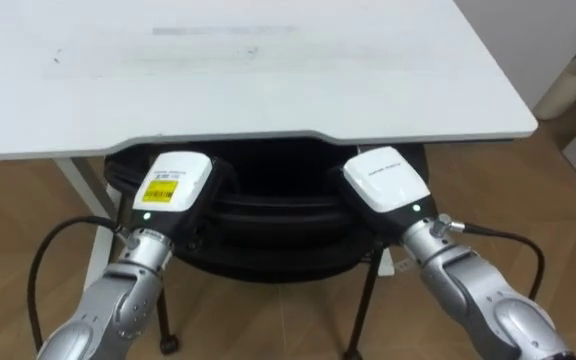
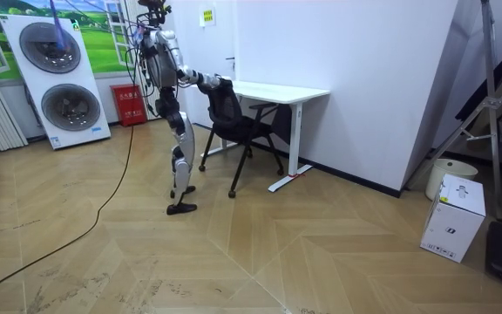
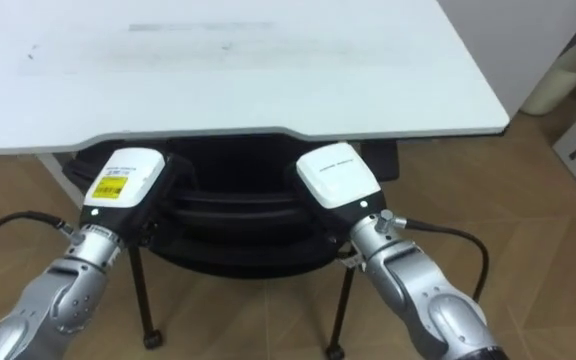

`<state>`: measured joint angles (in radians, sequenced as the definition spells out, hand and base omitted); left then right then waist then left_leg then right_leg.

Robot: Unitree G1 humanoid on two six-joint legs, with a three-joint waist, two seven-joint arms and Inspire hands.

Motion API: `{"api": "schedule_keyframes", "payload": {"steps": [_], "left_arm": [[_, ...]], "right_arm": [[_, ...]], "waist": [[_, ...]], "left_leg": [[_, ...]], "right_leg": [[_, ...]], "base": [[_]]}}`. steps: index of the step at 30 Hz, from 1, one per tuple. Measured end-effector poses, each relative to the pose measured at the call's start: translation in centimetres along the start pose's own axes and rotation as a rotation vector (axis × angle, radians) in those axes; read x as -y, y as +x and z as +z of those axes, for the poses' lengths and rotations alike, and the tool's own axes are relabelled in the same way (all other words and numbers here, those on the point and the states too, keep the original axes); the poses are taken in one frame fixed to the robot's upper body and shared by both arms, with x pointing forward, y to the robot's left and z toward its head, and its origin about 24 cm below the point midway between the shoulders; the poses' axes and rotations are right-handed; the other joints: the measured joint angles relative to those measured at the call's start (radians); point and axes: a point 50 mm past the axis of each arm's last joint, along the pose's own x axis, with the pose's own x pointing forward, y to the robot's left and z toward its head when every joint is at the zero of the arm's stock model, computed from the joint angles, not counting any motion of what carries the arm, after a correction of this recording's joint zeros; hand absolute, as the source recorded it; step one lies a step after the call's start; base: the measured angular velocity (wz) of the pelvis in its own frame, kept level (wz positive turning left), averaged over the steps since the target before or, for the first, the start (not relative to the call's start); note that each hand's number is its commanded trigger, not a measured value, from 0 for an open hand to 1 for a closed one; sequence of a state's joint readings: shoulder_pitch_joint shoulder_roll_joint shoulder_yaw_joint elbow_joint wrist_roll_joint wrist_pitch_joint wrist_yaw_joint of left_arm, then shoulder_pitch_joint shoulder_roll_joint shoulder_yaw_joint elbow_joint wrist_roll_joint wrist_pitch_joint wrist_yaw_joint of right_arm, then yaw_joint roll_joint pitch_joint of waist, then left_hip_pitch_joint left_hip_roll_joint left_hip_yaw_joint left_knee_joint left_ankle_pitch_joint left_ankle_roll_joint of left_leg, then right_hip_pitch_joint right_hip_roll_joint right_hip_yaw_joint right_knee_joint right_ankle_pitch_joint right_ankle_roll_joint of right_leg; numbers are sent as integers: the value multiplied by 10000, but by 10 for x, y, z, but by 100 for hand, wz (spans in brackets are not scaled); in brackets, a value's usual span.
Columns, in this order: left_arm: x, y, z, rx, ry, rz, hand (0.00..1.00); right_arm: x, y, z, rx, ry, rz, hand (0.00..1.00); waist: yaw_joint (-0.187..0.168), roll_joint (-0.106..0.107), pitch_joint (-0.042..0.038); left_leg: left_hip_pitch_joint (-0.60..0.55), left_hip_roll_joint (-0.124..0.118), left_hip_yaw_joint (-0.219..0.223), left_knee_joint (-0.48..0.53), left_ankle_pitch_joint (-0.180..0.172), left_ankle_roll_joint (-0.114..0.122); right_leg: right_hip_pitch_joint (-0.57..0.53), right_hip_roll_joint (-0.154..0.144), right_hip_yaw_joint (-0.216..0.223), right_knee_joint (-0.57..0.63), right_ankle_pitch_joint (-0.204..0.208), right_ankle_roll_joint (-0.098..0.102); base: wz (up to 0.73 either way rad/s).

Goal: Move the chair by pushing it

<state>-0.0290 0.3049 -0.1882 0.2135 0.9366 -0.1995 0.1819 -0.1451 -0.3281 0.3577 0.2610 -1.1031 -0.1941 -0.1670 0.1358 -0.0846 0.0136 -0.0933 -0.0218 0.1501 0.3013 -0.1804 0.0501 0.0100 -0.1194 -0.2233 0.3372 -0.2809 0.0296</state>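
A black chair (image 1: 268, 235) stands in front of me, its seat partly tucked under a white desk (image 1: 268, 80). Both my hands rest on the top of its backrest, the left hand (image 1: 173, 185) on the left side and the right hand (image 1: 388, 180) on the right side. Only the white backs of the hands are visible, right at the desk's near edge. In the room view I stand upright behind the chair (image 2: 234, 122) with both arms stretched forward to its back, and the desk (image 2: 277, 92) stands against the white wall.
Two stacked washing machines (image 2: 55, 78) and a red box (image 2: 129, 103) stand behind me. A white carton (image 2: 454, 218) and a pale bin (image 2: 447, 174) sit at the room view's right, near a metal stand (image 2: 495, 105). Open wooden floor lies around me.
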Motion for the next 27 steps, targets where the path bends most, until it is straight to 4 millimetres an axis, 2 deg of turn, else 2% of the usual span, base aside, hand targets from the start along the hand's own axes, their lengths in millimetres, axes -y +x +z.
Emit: {"api": "schedule_keyframes", "payload": {"steps": [1, 2, 3, 4, 5, 11, 16, 20, 24, 26, 27], "left_arm": [[0, 0, 0, 1, -6, -22, 100], [0, 0, 0, 16, -8, -24, 100], [0, 0, 0, 20, -9, -23, 100], [0, 0, 0, 24, -9, -21, 26], [0, 0, 0, 31, -3, -13, 0], [1, 0, 2, -29, -130, -217, 0], [-1, 3, 1, -620, -2165, -87, 0], [-6, 6, 0, -829, -3174, 4, 0], [-11, 7, 0, -816, -3211, 47, 0], [-18, 10, 1, -761, -3170, 194, 0], [-21, 10, -1, -833, -3165, 298, 0]], "right_arm": [[0, 0, 0, 1, 10, 31, 17], [0, 0, 0, -5, 26, 57, 1], [0, 0, 0, -9, 28, 63, 0], [0, 0, 0, -30, 33, 66, 0], [1, 1, 0, -82, 68, 90, 0], [5, 2, -1, -531, 693, 390, 0], [11, 3, -4, -884, 713, 319, 0], [16, 2, -11, -1099, 707, 209, 0], [21, 2, -17, -1185, 602, 37, 0], [36, 3, -23, -881, -44, 24, 0], [43, 3, -28, -802, -464, 47, 0]], "waist": [[-21, 2, -1], [-35, -5, -5], [-39, -11, -9], [-44, -10, -15], [-41, -16, -21], [-120, -79, -94], [-60, -160, -159], [-205, -183, -156], [-270, -255, -121], [-344, -304, -105], [-496, -348, -80]], "left_leg": [[28, -20, -18, -36, 11, 16], [56, -41, -29, -102, 30, 34], [65, -58, -32, -144, 54, 50], [76, -71, -31, -230, 96, 60], [109, -81, -21, -364, 171, 71], [299, -116, -135, -564, 268, 94], [552, -137, -177, -674, 310, 87], [493, -168, -276, -688, 392, 86], [435, -208, -308, -762, 476, 113], [191, -221, -305, -764, 565, 148], [150, -229, -308, -763, 596, 165]], "right_leg": [[60, -3, -18, -126, 29, 26], [92, -5, -48, -135, 61, 46], [92, -12, -49, -151, 73, 57], [99, -12, -50, -246, 129, 71], [113, -6, -52, -338, 209, 72], [473, 41, -234, -802, 409, 100], [729, 40, -290, -842, 417, 105], [755, 30, -397, -812, 430, 85], [642, -14, -417, -763, 433, 90], [360, -60, -416, -619, 433, 91], [333, -62, -414, -619, 444, 102]], "base": [[4], [5], [0], [0], [0], [7], [1], [8], [3], [4], [7]]}}
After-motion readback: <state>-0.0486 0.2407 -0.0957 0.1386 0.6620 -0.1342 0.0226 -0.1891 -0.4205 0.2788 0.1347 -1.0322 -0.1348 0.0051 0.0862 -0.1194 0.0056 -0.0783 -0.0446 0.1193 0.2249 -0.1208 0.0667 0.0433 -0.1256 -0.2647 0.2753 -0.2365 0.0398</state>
